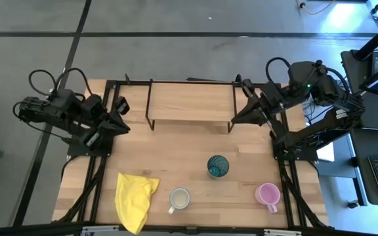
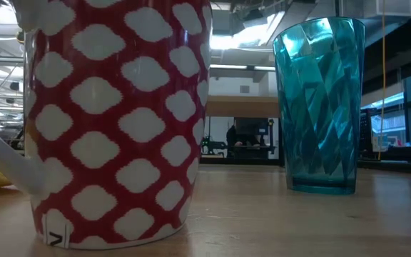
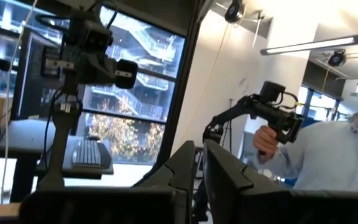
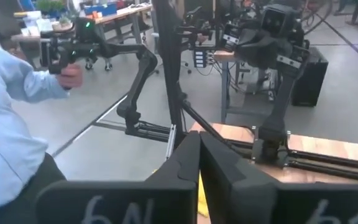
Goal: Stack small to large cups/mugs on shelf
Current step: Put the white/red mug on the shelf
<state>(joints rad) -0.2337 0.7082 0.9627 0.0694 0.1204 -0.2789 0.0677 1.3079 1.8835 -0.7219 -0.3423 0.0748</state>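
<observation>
The shelf (image 1: 190,105), a light-wood board on a black wire frame, stands at the table's far middle. The teal handleless cup (image 1: 218,166) stands upright right of centre and also shows in the low view (image 2: 320,107). The mug with the white inside (image 1: 179,198) stands near the front edge; its outside is red with white patches (image 2: 113,121). The pink mug (image 1: 268,194) stands at the front right. My left gripper (image 1: 120,118) is shut and empty at the far left, beside the shelf. My right gripper (image 1: 241,113) is shut and empty at the far right, beside the shelf.
A crumpled yellow cloth (image 1: 135,200) lies at the front left, next to the white mug. Black frame rails run along both table sides. A person in a light blue shirt (image 3: 347,155) stands near the table, holding a control handle (image 4: 67,59).
</observation>
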